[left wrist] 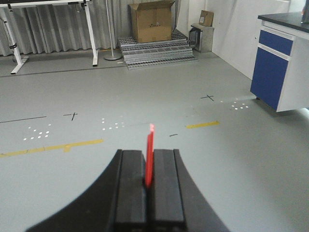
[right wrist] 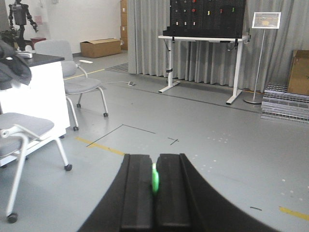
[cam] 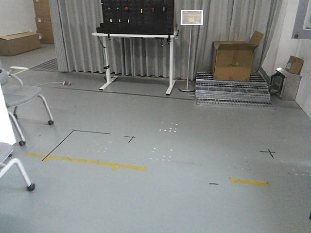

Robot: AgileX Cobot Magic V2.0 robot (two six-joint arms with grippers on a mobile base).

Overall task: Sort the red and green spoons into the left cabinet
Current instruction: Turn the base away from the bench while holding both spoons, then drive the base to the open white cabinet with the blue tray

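Between the two black pads of the left pincer (left wrist: 149, 162), the red spoon (left wrist: 150, 145) was clamped edge-on. Its thin length projected forward past the pad tips and tilted slightly right. The jaws were closed down to the thickness of the spoon. Which end of the spoon projected could not be determined.

Between the pads of the right pincer (right wrist: 155, 162), the green spoon (right wrist: 155, 180) was clamped likewise. Only a short bright sliver showed in the slit, and it did not reach beyond the pad tips. These jaws were also closed onto the spoon.

Ahead of the left pincer lay grey floor (left wrist: 145, 96), with a yellow tape line (left wrist: 53, 146) near the tips. Farther ahead stood an open cardboard box (left wrist: 152, 21) on stacked metal grates (left wrist: 157, 50). Ahead and to the right stood a blue-fronted counter unit (left wrist: 273, 72).

Ahead of the right pincer, well apart, stood a white-legged table (right wrist: 203, 37) carrying a black pegboard (right wrist: 207, 17). A sign stand (right wrist: 264, 20) stood just right of it. To the left stood grey wheeled chairs (right wrist: 79, 82) beside a white counter (right wrist: 36, 101).
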